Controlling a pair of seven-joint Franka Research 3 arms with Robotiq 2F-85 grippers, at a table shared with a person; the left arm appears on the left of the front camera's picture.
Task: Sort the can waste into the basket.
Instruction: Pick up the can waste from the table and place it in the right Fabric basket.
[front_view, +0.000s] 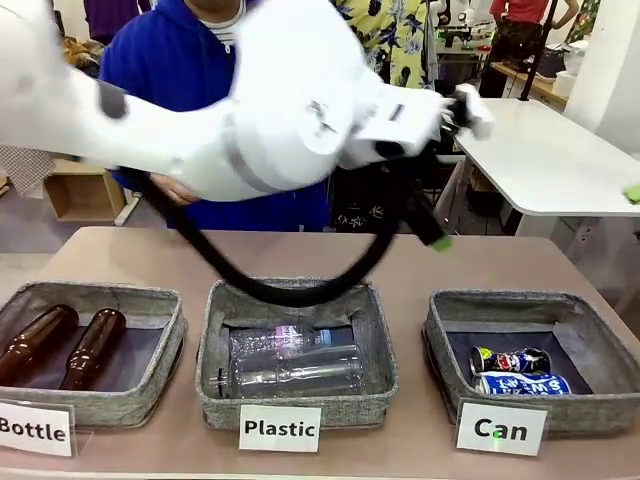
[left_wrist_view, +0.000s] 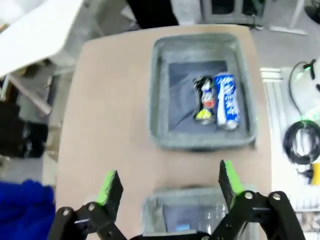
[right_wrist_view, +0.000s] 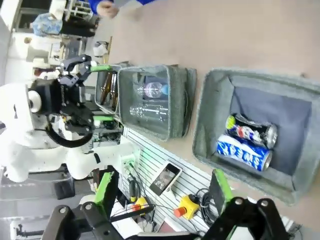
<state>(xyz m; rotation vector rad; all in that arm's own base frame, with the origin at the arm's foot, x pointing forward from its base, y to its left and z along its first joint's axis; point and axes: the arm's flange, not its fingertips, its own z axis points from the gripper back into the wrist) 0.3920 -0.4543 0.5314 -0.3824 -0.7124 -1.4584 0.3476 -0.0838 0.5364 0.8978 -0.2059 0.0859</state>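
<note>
Blue can (front_view: 521, 384) on its side, crushed can (front_view: 510, 360) parallel behind

blue can (left_wrist_view: 227, 100): blue, white lettering | crushed can (left_wrist_view: 204, 99): dark-silver, yellow-red print | Can basket (left_wrist_view: 161, 95): grey, dark lining | gripper pads (left_wrist_view: 106, 186): green
</note>
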